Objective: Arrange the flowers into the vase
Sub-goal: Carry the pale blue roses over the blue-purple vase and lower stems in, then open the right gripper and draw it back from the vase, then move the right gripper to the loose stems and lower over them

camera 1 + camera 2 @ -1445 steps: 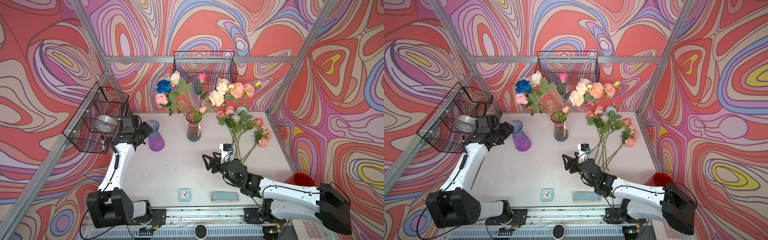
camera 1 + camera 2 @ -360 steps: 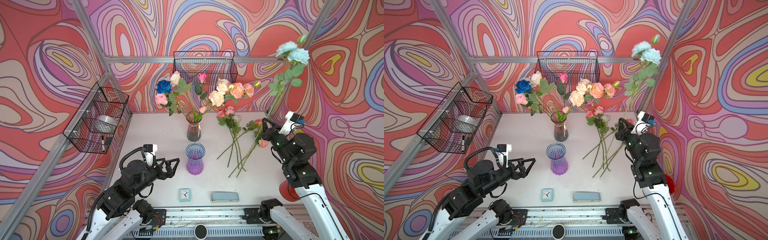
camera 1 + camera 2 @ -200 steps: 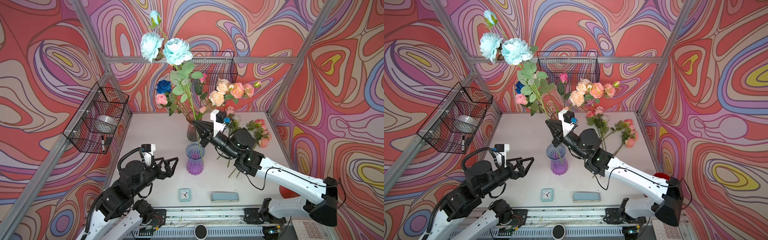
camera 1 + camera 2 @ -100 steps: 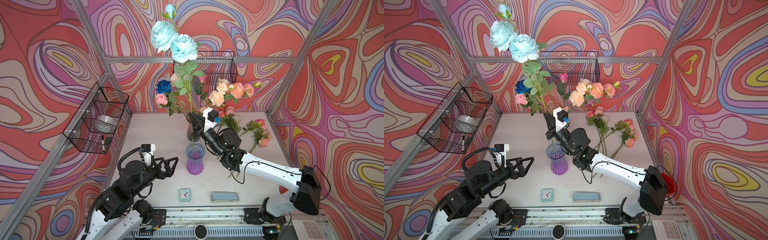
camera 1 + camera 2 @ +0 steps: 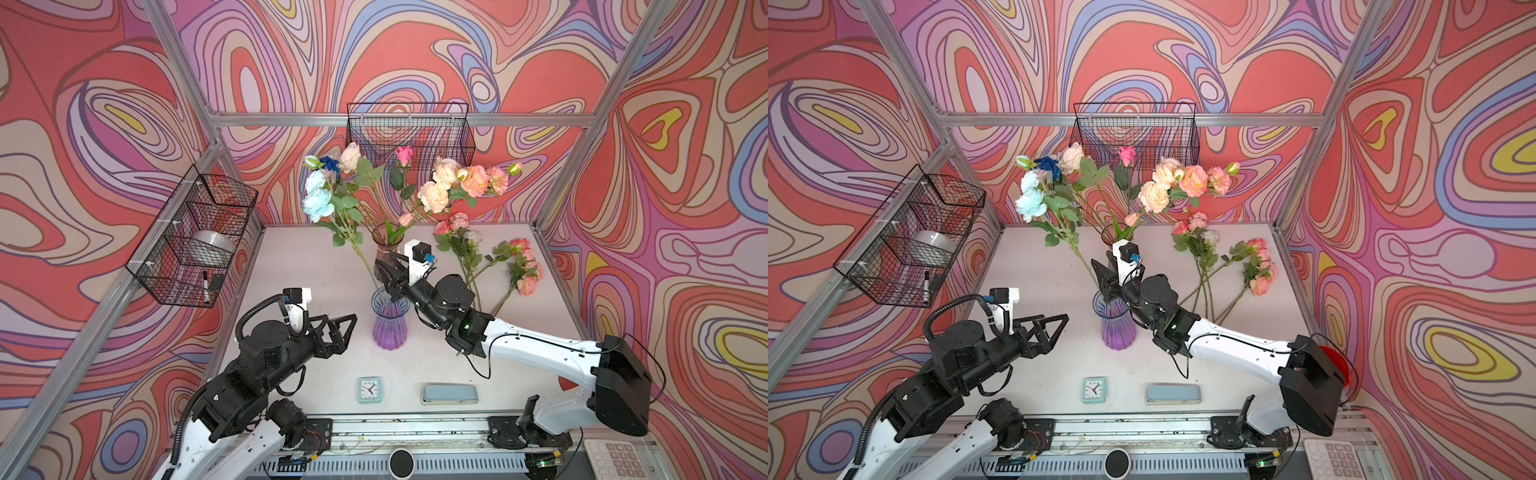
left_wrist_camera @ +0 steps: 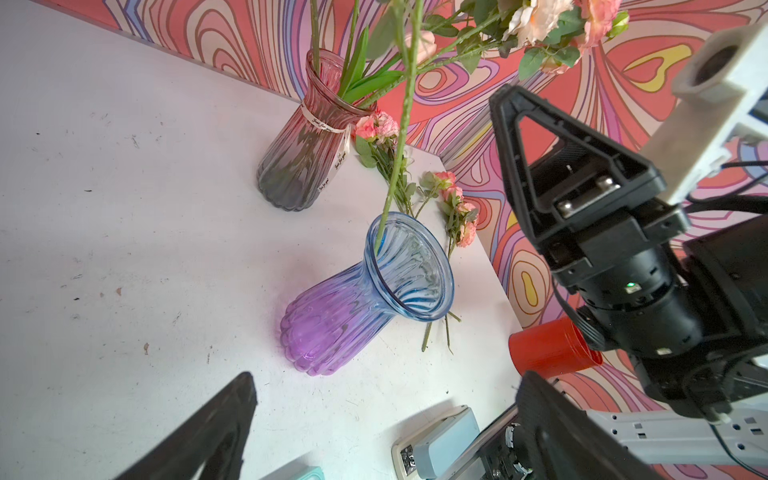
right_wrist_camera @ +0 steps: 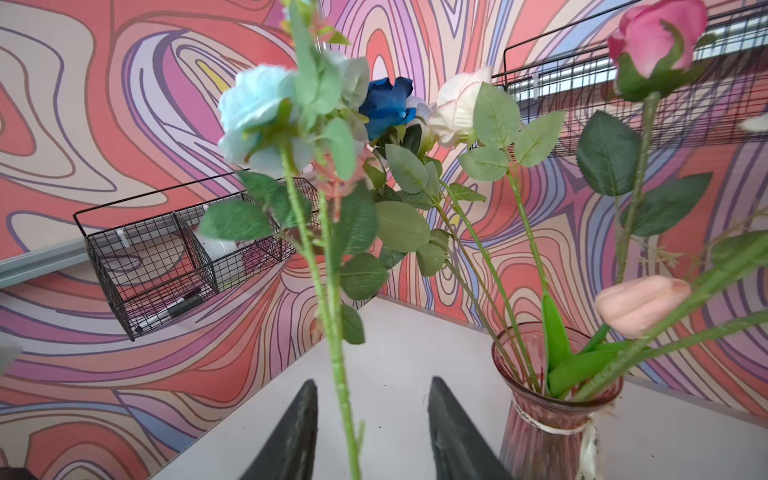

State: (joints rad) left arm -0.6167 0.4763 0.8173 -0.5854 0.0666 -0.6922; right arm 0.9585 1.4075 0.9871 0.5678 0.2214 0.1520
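Note:
A pale blue flower (image 5: pixel 316 199) (image 5: pixel 1030 199) (image 7: pixel 257 112) stands with its stem end inside the blue-to-purple vase (image 5: pixel 389 328) (image 5: pixel 1118 328) (image 6: pixel 353 307) and leans back and to the left. My right gripper (image 5: pixel 390 270) (image 5: pixel 1105 274) (image 7: pixel 372 382) hangs just above the vase's mouth. It is open, with the stem (image 7: pixel 340 374) between its jaws, apart from both. Left of the vase my left gripper (image 5: pixel 343 328) (image 5: pixel 1054 328) (image 6: pixel 386 376) is open and empty. Several flowers fill a pink vase (image 5: pixel 388 245) (image 6: pixel 303 158) behind. Other pink flowers (image 5: pixel 478 257) (image 5: pixel 1217 266) lie on the table to the right.
A small clock (image 5: pixel 369 390) and a blue-grey case (image 5: pixel 450 394) lie near the front edge. A red cup (image 5: pixel 1333 357) sits at the right edge. Wire baskets hang on the left wall (image 5: pixel 195 241) and back wall (image 5: pixel 409 133).
My right gripper has opened and let go of the pale blue flower, which has dropped lower into the purple vase and tipped left. The left arm has moved toward the front edge.

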